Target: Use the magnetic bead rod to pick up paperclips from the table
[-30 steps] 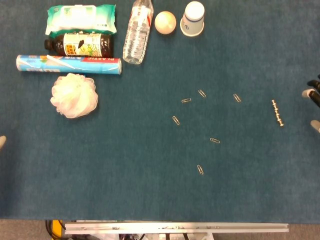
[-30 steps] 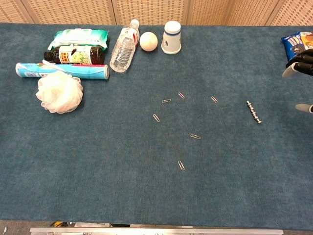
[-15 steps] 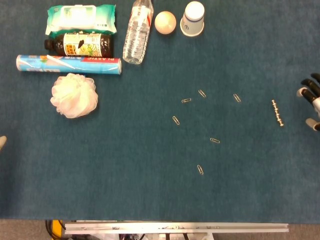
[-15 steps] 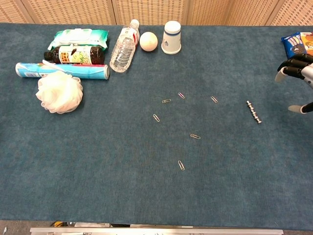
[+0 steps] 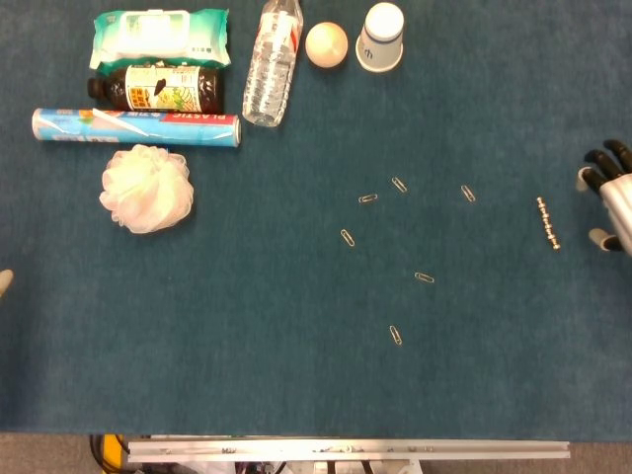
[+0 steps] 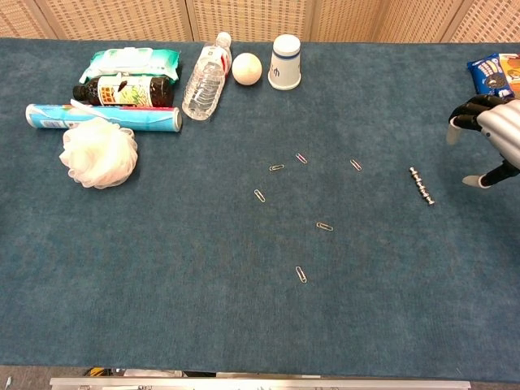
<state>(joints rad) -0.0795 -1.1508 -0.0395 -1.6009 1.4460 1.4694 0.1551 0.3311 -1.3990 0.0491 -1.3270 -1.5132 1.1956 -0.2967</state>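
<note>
Rightward, right hand (image 6: 491, 146) fingers spread, holding nothing, near magnetic bead rod (image 6: 422, 186), paperclips (image 6: 301, 274) scattered, left hand (image 5: 5, 280) perhaps at edge, fingers indiscernible.

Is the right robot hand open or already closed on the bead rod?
Open. The right robot hand holds nothing, fingers apart; the bead rod lies on the table beside it, untouched.

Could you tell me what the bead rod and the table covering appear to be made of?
The bead rod looks like shiny silvery metal beads in a chain, glinting. The table covering appears to be matte blue felt or short-pile carpet, slightly mottled.
</note>
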